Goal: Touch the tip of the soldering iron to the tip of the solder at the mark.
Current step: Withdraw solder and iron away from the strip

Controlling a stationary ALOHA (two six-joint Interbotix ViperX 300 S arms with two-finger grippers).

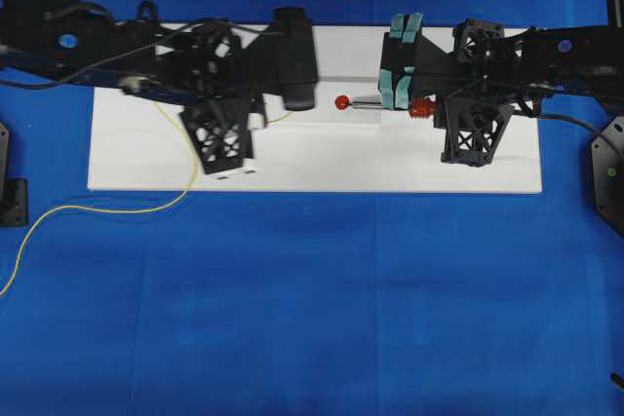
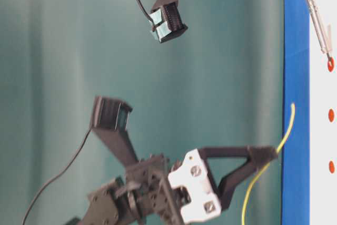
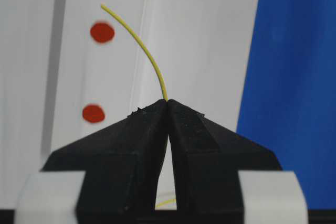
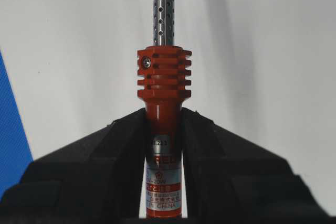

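Light is even and bright in the overhead view, leaving the flat white rectangular board near glare while the black arm frames lose detail in their own darkness; short soft shadows fall just below them.

The table-level view is dimmer and turned sideways, its upper left a smooth teal blur. The thin yellow-green solder wire looks slightly soft there, perhaps from motion.

In the left wrist view the round red painted marks in the upper left are fuzzy, and grey shadow bands cross the board.

In the right wrist view the orange-red ribbed soldering iron handle is sharp, with glints on its perforated shaft.
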